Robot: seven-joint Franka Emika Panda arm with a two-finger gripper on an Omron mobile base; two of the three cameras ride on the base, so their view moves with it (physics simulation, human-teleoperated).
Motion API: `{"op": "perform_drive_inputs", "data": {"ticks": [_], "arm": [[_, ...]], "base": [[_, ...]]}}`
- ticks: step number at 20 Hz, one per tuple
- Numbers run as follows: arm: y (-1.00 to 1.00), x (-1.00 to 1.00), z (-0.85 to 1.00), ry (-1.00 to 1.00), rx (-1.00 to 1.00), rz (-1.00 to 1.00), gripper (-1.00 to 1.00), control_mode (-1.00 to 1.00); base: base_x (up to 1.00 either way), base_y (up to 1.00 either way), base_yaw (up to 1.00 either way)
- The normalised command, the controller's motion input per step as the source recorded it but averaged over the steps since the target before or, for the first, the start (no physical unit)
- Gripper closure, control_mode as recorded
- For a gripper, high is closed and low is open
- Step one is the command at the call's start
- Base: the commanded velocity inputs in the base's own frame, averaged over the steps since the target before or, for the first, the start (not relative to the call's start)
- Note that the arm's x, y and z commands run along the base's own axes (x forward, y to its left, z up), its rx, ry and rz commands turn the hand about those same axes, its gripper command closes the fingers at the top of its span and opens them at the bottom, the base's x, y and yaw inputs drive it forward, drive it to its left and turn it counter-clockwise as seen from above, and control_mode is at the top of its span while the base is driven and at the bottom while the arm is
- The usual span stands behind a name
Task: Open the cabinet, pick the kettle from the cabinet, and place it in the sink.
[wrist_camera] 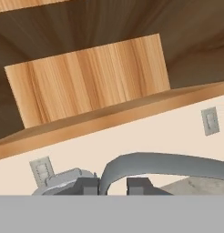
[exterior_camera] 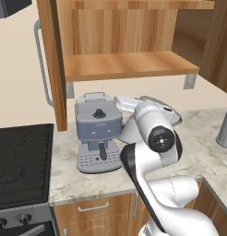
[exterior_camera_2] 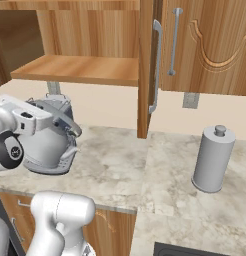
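Your end effector (wrist_camera: 111, 185) closed on kettle (exterior_camera_2: 47, 145) handle; kettle hangs low over marble tabletop (exterior_camera_2: 125, 170), beside espresso machine (exterior_camera: 98, 133), beneath open cabinet (exterior_camera: 129, 64). Grey canister (exterior_camera_2: 212, 160) well apart.

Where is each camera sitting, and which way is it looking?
Left base view: behind the arm on its left, facing the open cabinet, coffee machine and stovetop; the white arm rises at lower right.
Right base view: behind on its right, facing the counter and grey canister; the arm is at lower left, holding the kettle.
Hand view: on the hand, looking up into the cabinet; the claw pinches the kettle's handle.
Both base views share cabinet, kettle and counter.
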Motion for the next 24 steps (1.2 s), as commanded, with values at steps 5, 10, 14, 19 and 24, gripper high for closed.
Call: {"op": "perform_drive_inputs", "data": {"ticks": [5,10,14,19,24], "arm": [[-0.05,0.04,-0.18,-0.01,-0.02,-0.03,1.00,-1.00],[-0.06,0.00,-0.15,0.00,0.00,0.00,1.00,-1.00],[-0.01,0.00,-0.04,0.00,0.00,0.00,1.00,-1.00],[0.00,0.00,0.00,0.00,0.00,0.00,1.00,-1.00],[0.00,0.00,0.00,0.00,0.00,0.00,1.00,-1.00]], "base": [[0.00,0.00,0.00],[0.00,0.00,0.00],[0.00,0.00,0.00],[0.00,0.00,0.00],[0.00,0.00,0.00]]}}
